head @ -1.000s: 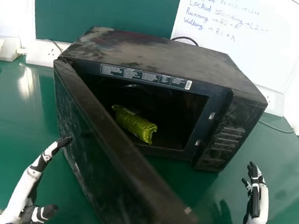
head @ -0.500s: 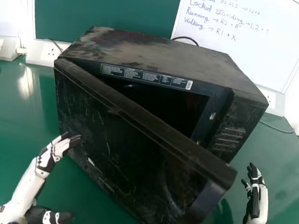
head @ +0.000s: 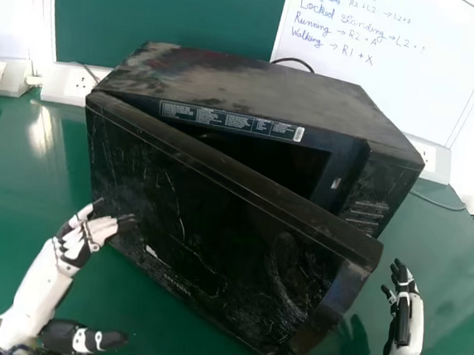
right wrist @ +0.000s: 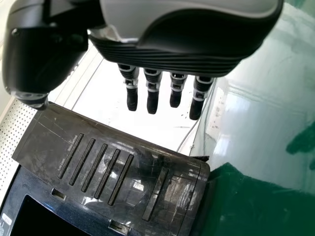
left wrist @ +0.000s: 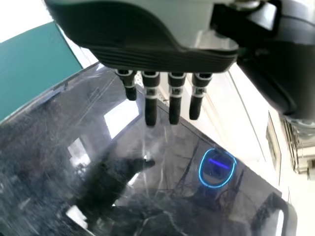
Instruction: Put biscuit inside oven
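The black oven stands on the table with its door partly swung out. The biscuit is hidden behind that door. My left hand is at the door's outer face near its hinge side, fingers extended. In the left wrist view my left hand has straight fingers in front of the glossy door. My right hand stands upright to the right of the oven, fingers straight. In the right wrist view my right hand shows with the oven's button panel beyond its fingers.
Around the oven lies the green table. Behind it are a whiteboard with writing and a dark green board. Sockets and a cable are near the back edge.
The oven door has swung further toward the oven's front, covering the biscuit seen inside a second ago. My left hand has shifted slightly right along with it. My right hand has stayed put.
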Robot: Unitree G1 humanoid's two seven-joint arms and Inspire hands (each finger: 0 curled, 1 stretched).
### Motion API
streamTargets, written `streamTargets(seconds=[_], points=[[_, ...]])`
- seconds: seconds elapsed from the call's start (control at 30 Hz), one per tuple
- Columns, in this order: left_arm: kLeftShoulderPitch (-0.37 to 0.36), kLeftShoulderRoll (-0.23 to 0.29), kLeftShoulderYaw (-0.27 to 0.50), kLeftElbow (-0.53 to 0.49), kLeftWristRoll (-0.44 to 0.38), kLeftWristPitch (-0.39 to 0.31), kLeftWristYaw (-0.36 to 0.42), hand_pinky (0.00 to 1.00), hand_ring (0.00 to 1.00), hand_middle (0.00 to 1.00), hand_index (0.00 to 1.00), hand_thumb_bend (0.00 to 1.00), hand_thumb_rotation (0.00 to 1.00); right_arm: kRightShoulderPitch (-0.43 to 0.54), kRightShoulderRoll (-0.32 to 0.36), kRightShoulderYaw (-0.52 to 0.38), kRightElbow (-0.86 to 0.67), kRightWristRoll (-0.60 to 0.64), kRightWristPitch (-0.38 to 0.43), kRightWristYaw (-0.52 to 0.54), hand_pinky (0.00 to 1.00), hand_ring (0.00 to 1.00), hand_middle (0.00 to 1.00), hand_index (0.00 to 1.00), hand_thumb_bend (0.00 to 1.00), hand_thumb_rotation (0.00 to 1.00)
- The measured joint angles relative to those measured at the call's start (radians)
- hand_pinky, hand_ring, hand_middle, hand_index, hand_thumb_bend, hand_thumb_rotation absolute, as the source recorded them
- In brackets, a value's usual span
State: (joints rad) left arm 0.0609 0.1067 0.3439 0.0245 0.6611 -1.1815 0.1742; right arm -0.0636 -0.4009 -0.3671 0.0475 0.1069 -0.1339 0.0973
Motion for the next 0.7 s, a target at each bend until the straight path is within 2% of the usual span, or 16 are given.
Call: streamTargets(seconds=[0.17,0.3,0.7], points=[[0.0,0.053,-0.001,-0.061,0.049,0.08,0.016,0.7,0.82,0.89,0.92,0.84,0.75,0.0,0.002,0.0,0.0,0.0,0.0,-0.003,0.91,0.94,0.96,0.95,0.86,1.0],[0.004,0.092,-0.02,-0.113,0.065,0.15,0.014,0.65,0.8,0.88,0.91,0.89,0.72,0.0,0.004,0.0,0.0,0.0,0.0,-0.003,0.91,0.95,0.96,0.95,0.87,1.0],[0.011,0.206,-0.087,-0.207,0.085,0.305,0.003,0.62,0.77,0.86,0.87,0.89,0.74,0.0,0.007,0.0,0.0,0.0,0.0,-0.003,0.9,0.95,0.96,0.95,0.84,1.0]])
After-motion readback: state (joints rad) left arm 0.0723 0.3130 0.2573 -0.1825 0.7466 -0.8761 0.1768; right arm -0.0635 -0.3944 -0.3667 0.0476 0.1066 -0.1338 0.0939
